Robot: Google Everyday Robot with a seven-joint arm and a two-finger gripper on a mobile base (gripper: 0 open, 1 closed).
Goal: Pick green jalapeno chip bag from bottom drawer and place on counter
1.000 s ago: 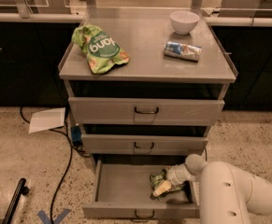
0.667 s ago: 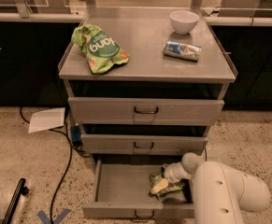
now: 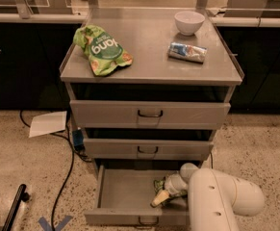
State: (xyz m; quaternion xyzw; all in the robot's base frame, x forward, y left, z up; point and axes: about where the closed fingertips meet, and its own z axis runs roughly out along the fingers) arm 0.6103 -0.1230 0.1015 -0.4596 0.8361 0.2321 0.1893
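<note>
OP: Since a second ago the arm (image 3: 219, 201) has slid a little toward 9 o'clock and the gripper (image 3: 162, 195) has dipped lower into the bottom drawer (image 3: 120, 191). Nothing else shifted.

QA: Surface and room?

OP: Flat grey counter (image 3: 149, 47) with low rims. On it I see a lime-green bag (image 3: 102, 49) at 10 o'clock, a white bowl (image 3: 189, 22) at 1 o'clock and a silver-blue drink can (image 3: 187, 52) at 2 o'clock, near the bowl. Two upper drawers (image 3: 150, 113) are pushed in and the bottom one is pulled out. The floor (image 3: 14, 167) is speckled. A sheet of paper (image 3: 48, 123) lies at 9 o'clock of the cabinet, with a black cable (image 3: 65, 177) running past it. A blue tape cross (image 3: 55, 223) sits at 7 o'clock. Behind are dark cabinets (image 3: 24, 66) under a pale ledge (image 3: 24, 17).

QA: Arm pose?

OP: Its fat white link enters from 5 o'clock of my view. The wrist bends over the drawer's right side, and the gripper points down toward 7 o'clock.

QA: Target?

OP: The green jalapeno chip bag (image 3: 159, 183) lies in the tray at its 3 o'clock side. It is right against the gripper and partly hidden by it. Whether the gripper has closed on it, I cannot tell.
</note>
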